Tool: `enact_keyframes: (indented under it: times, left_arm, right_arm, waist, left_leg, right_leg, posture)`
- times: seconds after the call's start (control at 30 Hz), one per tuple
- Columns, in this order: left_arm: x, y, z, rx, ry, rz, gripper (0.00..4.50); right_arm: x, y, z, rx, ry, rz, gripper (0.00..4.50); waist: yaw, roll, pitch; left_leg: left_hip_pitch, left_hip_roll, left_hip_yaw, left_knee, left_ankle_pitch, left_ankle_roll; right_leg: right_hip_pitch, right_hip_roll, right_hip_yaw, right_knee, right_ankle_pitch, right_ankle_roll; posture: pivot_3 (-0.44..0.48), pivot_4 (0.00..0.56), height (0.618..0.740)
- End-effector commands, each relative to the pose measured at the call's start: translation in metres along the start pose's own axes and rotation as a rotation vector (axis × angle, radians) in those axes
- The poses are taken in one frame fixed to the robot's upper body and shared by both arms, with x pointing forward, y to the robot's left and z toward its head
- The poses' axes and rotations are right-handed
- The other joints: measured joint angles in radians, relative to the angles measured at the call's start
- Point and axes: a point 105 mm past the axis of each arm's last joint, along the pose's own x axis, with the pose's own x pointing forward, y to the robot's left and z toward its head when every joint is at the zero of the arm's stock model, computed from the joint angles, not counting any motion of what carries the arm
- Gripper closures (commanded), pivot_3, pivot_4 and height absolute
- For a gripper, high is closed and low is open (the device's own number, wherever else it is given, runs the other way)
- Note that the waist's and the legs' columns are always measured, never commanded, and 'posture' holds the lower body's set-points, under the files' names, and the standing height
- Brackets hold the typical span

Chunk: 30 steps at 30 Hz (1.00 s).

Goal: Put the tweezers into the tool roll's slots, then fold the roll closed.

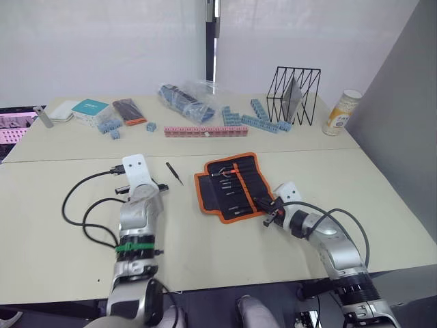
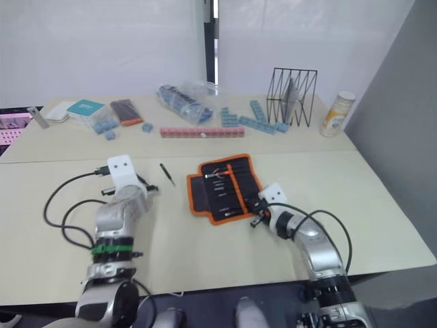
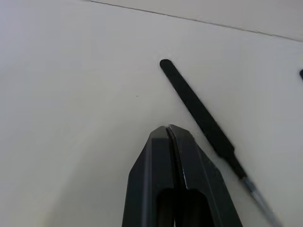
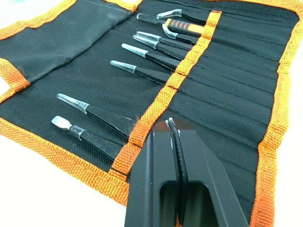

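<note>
One tweezer (image 1: 175, 173) lies loose on the desk (image 1: 61, 181) beside our clenched, empty left pincer (image 3: 169, 130). Our right pincer (image 4: 171, 124), clenched, grips the open tool roll (image 1: 232, 186). Next we must open left and grasp it.

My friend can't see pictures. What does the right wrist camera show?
An open black tool roll with orange trim lies flat, with several pointed tweezers tucked in slots along its orange middle strip. The right gripper, fingers shut together, grips the roll's near edge.
</note>
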Motion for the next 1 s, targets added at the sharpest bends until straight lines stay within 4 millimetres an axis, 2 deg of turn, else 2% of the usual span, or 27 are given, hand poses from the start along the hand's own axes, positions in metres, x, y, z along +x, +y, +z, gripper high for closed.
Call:
enact_keyframes:
  times: [0.03, 0.13, 0.17, 0.23, 0.37, 0.47, 0.6, 0.8, 0.97, 1.0]
  left_arm:
    - [-0.004, 0.018, 0.004, 0.038, -0.038, -0.029, 4.47]
    - [-0.008, 0.023, 0.012, -0.014, -0.056, -0.032, 4.47]
    - [-0.009, 0.021, 0.015, -0.073, -0.059, -0.034, 4.22]
    - [-0.014, 0.012, 0.024, -0.172, -0.075, -0.065, 3.68]
    - [-0.017, -0.001, 0.03, -0.166, -0.024, 0.025, 2.31]
    - [-0.02, -0.02, 0.036, -0.188, -0.024, 0.009, 1.31]
    - [-0.023, -0.045, 0.028, -0.192, 0.023, -0.01, 0.02]
    - [-0.023, -0.07, 0.013, -0.2, 0.083, -0.047, 0.02]
    - [-0.016, -0.07, 0.006, -0.15, 0.113, 0.009, 0.02]
    - [-0.015, -0.07, 0.004, -0.138, 0.126, 0.019, 0.27]
  right_arm:
    - [0.0, 0.001, -0.015, 0.012, 0.054, 0.001, 4.5]
    - [0.001, 0.002, -0.016, 0.014, 0.056, 0.009, 4.5]
    - [0.002, 0.003, -0.016, 0.014, 0.056, 0.013, 4.5]
    - [0.003, 0.004, -0.016, 0.014, 0.057, 0.018, 4.5]
    - [0.003, 0.005, -0.016, 0.014, 0.057, 0.023, 4.5]
    - [0.004, 0.006, -0.016, 0.015, 0.057, 0.027, 4.5]
    - [0.005, 0.009, -0.017, 0.018, 0.06, 0.035, 4.5]
    - [0.006, 0.011, -0.017, 0.018, 0.061, 0.042, 4.5]
    - [0.006, 0.012, -0.016, 0.019, 0.06, 0.043, 4.5]
    - [0.005, 0.012, -0.016, 0.019, 0.06, 0.043, 4.5]
  waist:
    - [-0.002, 0.0, 0.0]
    - [0.003, -0.001, 0.0]
    - [0.005, -0.001, 0.001]
    - [0.012, -0.002, 0.001]
    - [0.017, -0.004, 0.002]
    - [0.017, -0.004, 0.002]
    - [0.015, -0.004, 0.002]
    - [0.015, -0.004, 0.003]
    - [0.016, -0.004, 0.002]
    - [0.016, -0.004, 0.002]
  left_leg:
    - [0.0, 0.0, 0.0, 0.0, 0.0, 0.0]
    - [-0.001, 0.0, 0.0, 0.001, 0.0, 0.0]
    - [-0.001, 0.0, 0.0, 0.001, 0.0, 0.0]
    - [-0.002, 0.0, 0.0, 0.002, 0.0, 0.0]
    - [-0.004, 0.0, -0.001, 0.004, 0.0, 0.0]
    - [-0.005, 0.0, -0.001, 0.004, 0.0, 0.0]
    - [-0.005, 0.0, -0.001, 0.002, 0.0, 0.0]
    - [-0.005, -0.001, -0.002, 0.002, 0.0, 0.0]
    - [-0.005, -0.001, -0.002, 0.002, 0.0, 0.0]
    - [-0.005, -0.001, -0.002, 0.002, 0.0, 0.0]
  right_leg:
    - [0.0, 0.0, 0.0, 0.0, 0.0, 0.0]
    - [0.0, 0.0, 0.0, -0.001, 0.0, 0.0]
    - [0.0, 0.0, 0.0, -0.001, 0.0, 0.0]
    - [0.0, 0.0, 0.0, -0.001, -0.001, -0.002]
    - [-0.001, 0.0, -0.001, -0.002, -0.001, -0.001]
    - [-0.001, 0.0, -0.001, -0.003, 0.0, 0.001]
    - [-0.001, 0.0, 0.0, -0.003, 0.001, 0.001]
    - [-0.001, 0.0, -0.001, -0.003, 0.0, 0.001]
    - [-0.001, 0.0, -0.001, -0.003, 0.0, 0.001]
    - [-0.001, 0.0, -0.001, -0.003, 0.0, 0.001]
  posture:
    - [0.0, 0.15, 0.737]
    - [0.0, 0.15, 0.737]
    - [0.0, 0.15, 0.737]
    - [0.0, 0.15, 0.737]
    - [0.0, 0.15, 0.737]
    - [0.0, 0.15, 0.737]
    - [0.0, 0.15, 0.737]
    - [0.0, 0.15, 0.737]
    - [0.0, 0.15, 0.737]
    - [0.0, 0.15, 0.737]
